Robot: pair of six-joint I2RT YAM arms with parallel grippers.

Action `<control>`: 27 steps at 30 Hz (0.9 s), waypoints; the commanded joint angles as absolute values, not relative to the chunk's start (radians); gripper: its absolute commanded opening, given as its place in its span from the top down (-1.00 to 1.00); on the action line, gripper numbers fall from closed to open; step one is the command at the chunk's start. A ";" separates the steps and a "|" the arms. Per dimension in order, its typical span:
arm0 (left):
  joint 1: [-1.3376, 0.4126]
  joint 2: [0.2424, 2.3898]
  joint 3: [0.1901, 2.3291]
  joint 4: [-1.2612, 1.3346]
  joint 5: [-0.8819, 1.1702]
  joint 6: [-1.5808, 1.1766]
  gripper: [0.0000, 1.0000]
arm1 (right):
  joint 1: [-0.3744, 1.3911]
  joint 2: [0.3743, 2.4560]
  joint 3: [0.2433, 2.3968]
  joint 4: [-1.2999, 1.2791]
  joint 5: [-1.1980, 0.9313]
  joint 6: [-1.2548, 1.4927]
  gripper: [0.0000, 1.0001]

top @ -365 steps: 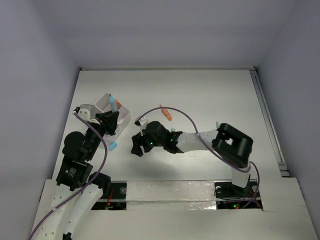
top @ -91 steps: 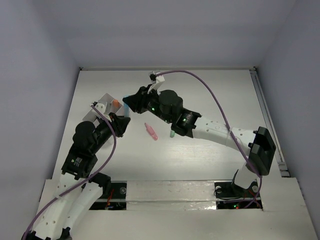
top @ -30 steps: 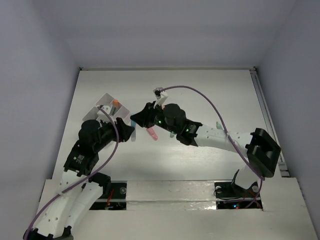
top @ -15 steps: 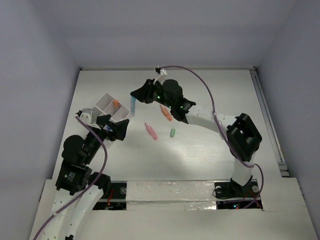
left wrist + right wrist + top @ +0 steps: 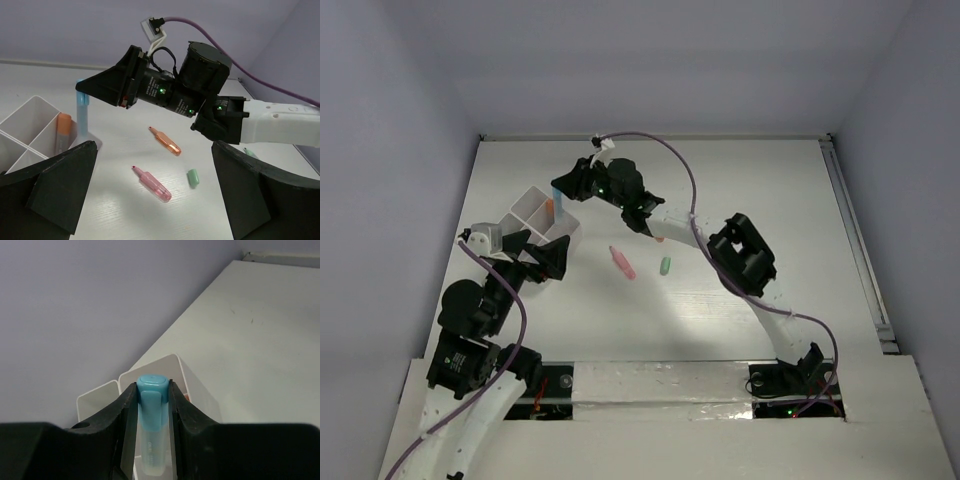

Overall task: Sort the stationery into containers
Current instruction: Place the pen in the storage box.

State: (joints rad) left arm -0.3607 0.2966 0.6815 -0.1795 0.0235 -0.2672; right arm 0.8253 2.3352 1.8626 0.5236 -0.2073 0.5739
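Observation:
My right gripper (image 5: pixel 563 188) reaches across to the white containers (image 5: pixel 527 213) and is shut on the cap end of a light blue marker (image 5: pixel 560 206), which hangs upright at the rim of the right-hand box. The right wrist view shows that blue marker (image 5: pixel 151 412) pinched between both fingers above the box rim (image 5: pixel 172 360). An orange marker (image 5: pixel 62 131) lies inside one box. My left gripper (image 5: pixel 535 255) stands wide open and holds nothing, near the containers' front. On the table lie a pink marker (image 5: pixel 152 184), an orange marker (image 5: pixel 165 141) and a green cap (image 5: pixel 193 177).
A green marker (image 5: pixel 250 152) lies further right, partly behind the right arm (image 5: pixel 740 255). That arm stretches diagonally over the middle of the table. A side wall stands close behind the containers (image 5: pixel 30 132).
My left gripper has opened wide and drawn back toward the near left. The right gripper has carried the blue marker leftward to the containers' rim.

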 commanded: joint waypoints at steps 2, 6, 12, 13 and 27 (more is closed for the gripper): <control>-0.382 0.298 0.706 -0.140 0.011 -0.268 -0.98 | 0.839 2.367 2.006 0.569 -0.221 0.512 1.00; -0.382 0.301 0.703 -0.138 0.015 -0.265 -0.98 | 0.850 2.413 2.057 0.577 -0.215 0.508 1.00; -0.382 0.307 0.703 -0.138 0.017 -0.262 -0.98 | 0.870 2.482 2.125 0.551 -0.206 0.492 1.00; -0.382 0.304 0.703 -0.140 0.017 -0.262 -0.98 | 0.870 2.483 2.117 0.554 -0.206 0.489 1.00; -0.382 0.314 0.701 -0.133 0.028 -0.259 -0.98 | 0.879 2.399 2.057 0.568 -0.233 0.453 -0.43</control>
